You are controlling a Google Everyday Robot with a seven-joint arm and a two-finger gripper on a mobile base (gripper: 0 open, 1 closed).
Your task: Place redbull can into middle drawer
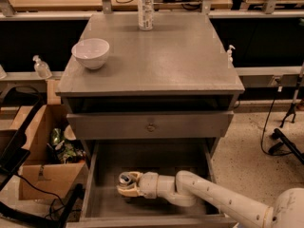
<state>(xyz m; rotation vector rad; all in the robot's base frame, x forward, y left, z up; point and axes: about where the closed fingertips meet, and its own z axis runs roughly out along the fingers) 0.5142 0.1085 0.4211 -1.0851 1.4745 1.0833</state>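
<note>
My gripper (125, 188), a cream two-finger claw, is clamped around the slim metal redbull can (126, 178) with its silver top. I hold it low inside the wide grey wooden middle drawer (156, 158), which is pulled out beneath the desk's front edge. On the desk top, a round white bowl (90, 52) sits near the left edge and a clear plastic bottle (145, 6) stands at the back edge.

Grey cabinet top (161, 56): white bowl (90, 52) left, bottle (145, 4) at back. Gripper (124, 186) grips redbull can (126, 178) inside middle drawer (147, 159).
</note>
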